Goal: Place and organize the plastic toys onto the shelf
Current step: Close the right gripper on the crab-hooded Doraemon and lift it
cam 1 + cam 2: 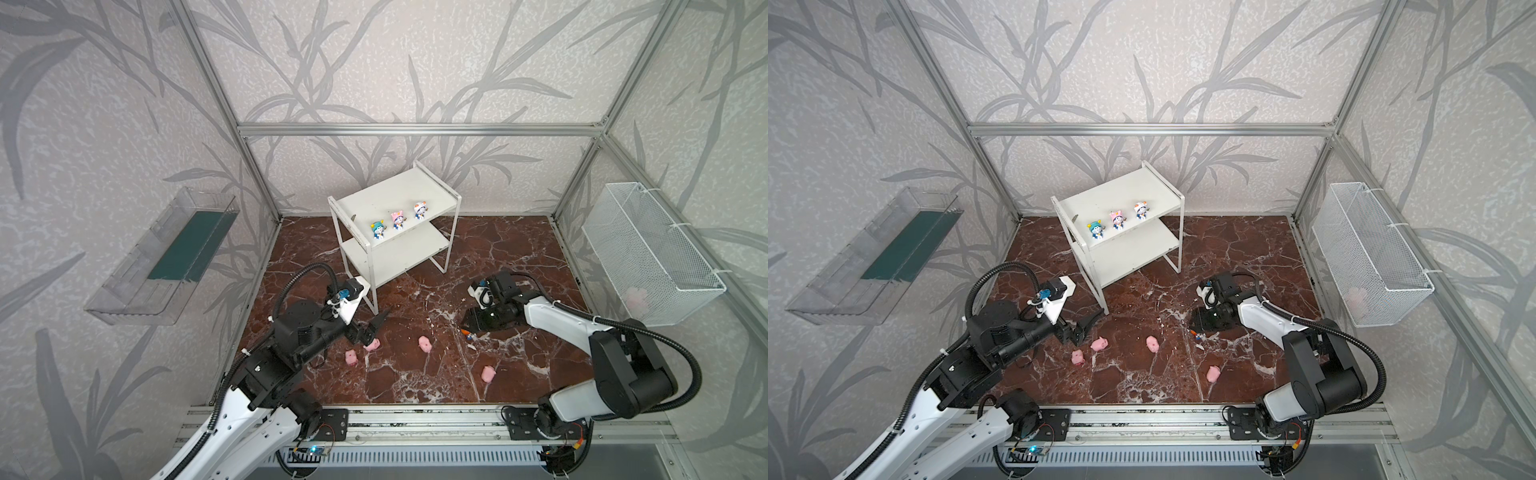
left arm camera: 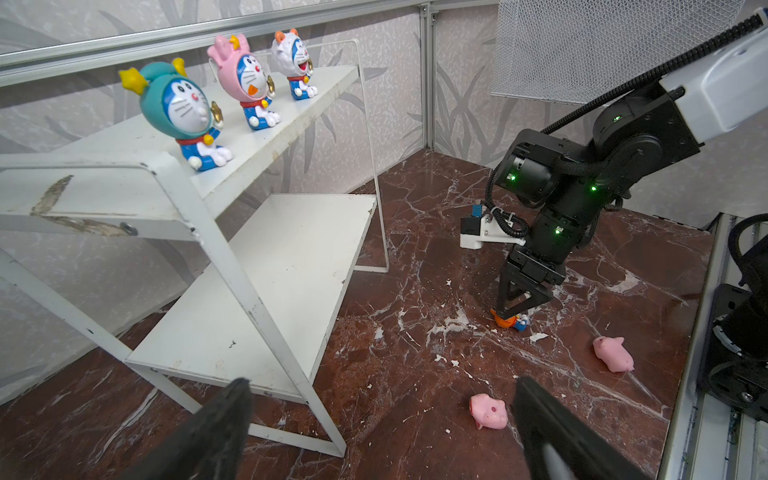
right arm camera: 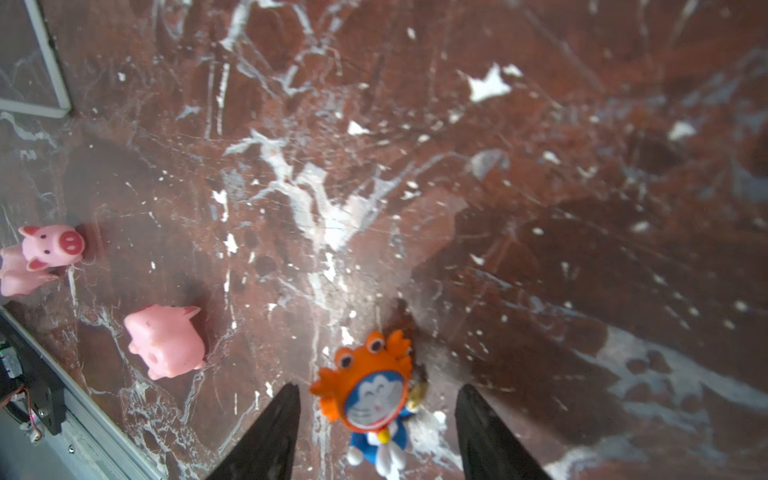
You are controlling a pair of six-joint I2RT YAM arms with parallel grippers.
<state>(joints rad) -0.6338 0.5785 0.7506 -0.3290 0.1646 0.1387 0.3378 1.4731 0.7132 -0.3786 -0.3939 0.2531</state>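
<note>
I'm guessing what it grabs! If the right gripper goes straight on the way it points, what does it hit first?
The right gripper would probably meet the orange-hatted figurine, lying on the floor between its open jaws.

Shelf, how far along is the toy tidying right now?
Done: teal-hat figurine, pink-hat figurine and white-hat figurine stand on the shelf, top board. In hand: the right hand, open, straddles the orange-hat figurine on the floor, not gripped yet. Remaining: four pink pigs lie on the floor.
</note>
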